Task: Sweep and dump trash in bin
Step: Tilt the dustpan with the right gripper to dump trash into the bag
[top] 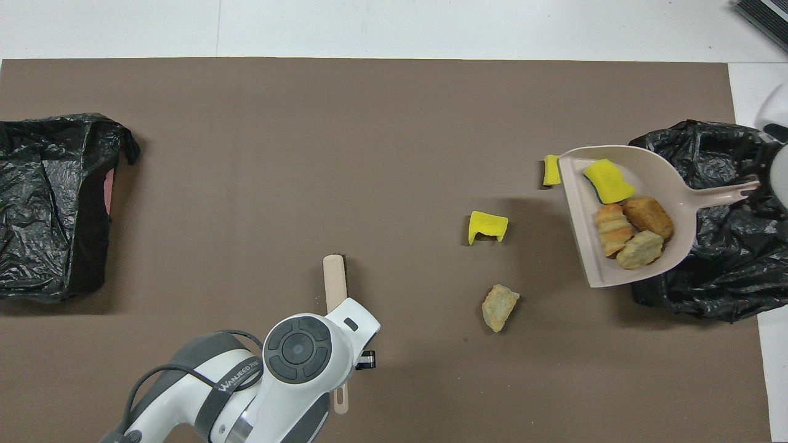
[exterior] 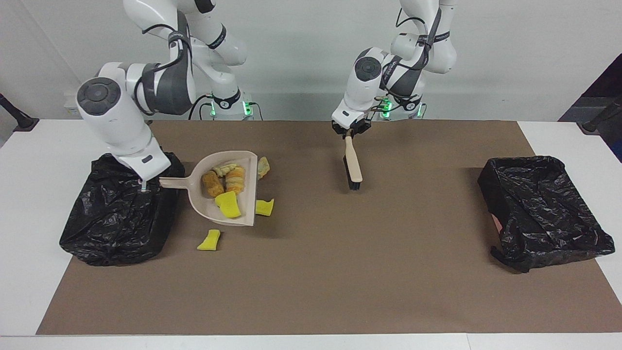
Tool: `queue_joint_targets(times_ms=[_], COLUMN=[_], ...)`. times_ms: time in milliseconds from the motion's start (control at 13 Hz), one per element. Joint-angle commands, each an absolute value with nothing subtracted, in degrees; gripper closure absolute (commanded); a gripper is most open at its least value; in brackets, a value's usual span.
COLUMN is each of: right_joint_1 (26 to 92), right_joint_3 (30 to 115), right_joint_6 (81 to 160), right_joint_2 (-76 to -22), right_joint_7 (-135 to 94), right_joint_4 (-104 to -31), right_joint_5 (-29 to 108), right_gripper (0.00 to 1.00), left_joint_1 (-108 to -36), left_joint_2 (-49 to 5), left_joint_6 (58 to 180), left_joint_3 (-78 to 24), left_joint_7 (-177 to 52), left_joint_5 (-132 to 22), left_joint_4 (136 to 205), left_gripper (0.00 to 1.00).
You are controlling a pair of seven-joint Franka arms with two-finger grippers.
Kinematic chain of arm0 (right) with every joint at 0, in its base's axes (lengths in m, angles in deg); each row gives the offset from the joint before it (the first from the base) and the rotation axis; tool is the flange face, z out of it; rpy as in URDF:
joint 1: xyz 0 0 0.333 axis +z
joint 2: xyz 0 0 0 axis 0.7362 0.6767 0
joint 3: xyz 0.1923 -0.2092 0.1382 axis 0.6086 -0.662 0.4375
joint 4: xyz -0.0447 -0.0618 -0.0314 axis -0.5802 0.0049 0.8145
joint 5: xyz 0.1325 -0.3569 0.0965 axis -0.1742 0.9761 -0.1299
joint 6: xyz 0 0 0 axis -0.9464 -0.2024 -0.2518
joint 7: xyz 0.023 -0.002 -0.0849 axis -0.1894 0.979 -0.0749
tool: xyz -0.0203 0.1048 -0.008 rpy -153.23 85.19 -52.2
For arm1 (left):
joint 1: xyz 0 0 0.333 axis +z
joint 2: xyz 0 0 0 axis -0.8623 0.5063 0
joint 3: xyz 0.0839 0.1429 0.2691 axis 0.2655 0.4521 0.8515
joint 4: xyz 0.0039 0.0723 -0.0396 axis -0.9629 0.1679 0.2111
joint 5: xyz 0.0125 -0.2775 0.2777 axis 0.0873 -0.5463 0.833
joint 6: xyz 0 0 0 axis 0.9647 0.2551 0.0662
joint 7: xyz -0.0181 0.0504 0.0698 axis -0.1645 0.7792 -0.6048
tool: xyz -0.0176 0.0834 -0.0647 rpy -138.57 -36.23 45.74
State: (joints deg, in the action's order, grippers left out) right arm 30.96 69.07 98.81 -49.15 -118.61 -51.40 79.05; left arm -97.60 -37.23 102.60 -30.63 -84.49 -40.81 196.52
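Your trash is sitting in two lots: four bits, a bright yellow spongy chunk [top: 608, 181] and three tan crusty bread-like lumps [top: 634, 232], are riding in the beige plastic dustpan [exterior: 201, 204], while two yellow chunks [top: 487, 225] and one tan lump [top: 499, 306] are lying on the brown mat [exterior: 340, 272] over the desk. Your right hand [exterior: 142, 185] is pinching the dustpan's handle above the black-bagged bin [exterior: 114, 218]. Your left hand [exterior: 349, 132] is pinching the beige brush [exterior: 353, 165], its bristles hanging near the mat.
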Motion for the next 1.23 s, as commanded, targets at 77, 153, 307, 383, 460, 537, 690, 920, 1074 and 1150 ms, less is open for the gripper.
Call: queue_joint_targets(times_ms=[77,153,307,383,460,537,690,920,1074,1150], right_joint_1=[24.9,23.0,21.8,21.1,21.0,21.5,21.9,26.5,28.8,29.6], right_joint_3=[68.0,68.2,67.8,67.7,67.6,67.6,68.5,68.4,68.6,68.5], right_joint_6=[102.4,105.4,109.9,112.9,113.7,113.6,113.0,112.4,111.7,111.4], right_joint_2=[-50.0,-50.0,-49.9,-50.0,-50.0,-49.9,-50.1,-50.3,-50.8,-51.3], right_joint_7=[-128.2,-128.7,-124.8,-120.6,-116.6,-111.1,-101.9,-96.7,-94.2,-94.1], right_joint_4=[-50.3,-50.3,-50.6,-50.7,-50.8,-50.8,-51.1,-52.2,-52.9,-53.5], right_joint_5=[84.5,87.1,90.8,92.8,94.4,96.8,103.7,112.7,117.8,119.1], right_gripper=[1.0,1.0,1.0,1.0,1.0,1.0,1.0,1.0,1.0,1.0], left_joint_1=[-98.8,-98.7,-98.7,-98.6,-98.4,-98.3,-98.5,-98.8,-98.8,-98.8], left_joint_2=[-37.9,-37.8,-37.7,-37.6,-37.5,-37.3,-36.7,-36.6,-36.5,-36.5], left_joint_6=[104.2,104.3,104.3,104.5,104.7,104.7,104.7,104.6,104.8,104.9], left_joint_3=[-29.6,-29.6,-29.6,-29.6,-29.6,-29.6,-29.6,-29.6,-29.6,-29.6], left_joint_7=[-86.1,-86.1,-86.0,-85.9,-85.8,-85.8,-85.8,-86.1,-87.3,-87.2], left_joint_5=[-40.6,-40.7,-40.6,-40.6,-40.7,-40.6,-40.6,-40.6,-40.6,-40.6], left_joint_4=[197.5,197.5,197.4,197.4,197.4,197.1,197.0,197.0,197.0,197.1], left_gripper=[1.0,1.0,1.0,1.0,1.0,1.0,1.0,1.0,1.0,1.0])
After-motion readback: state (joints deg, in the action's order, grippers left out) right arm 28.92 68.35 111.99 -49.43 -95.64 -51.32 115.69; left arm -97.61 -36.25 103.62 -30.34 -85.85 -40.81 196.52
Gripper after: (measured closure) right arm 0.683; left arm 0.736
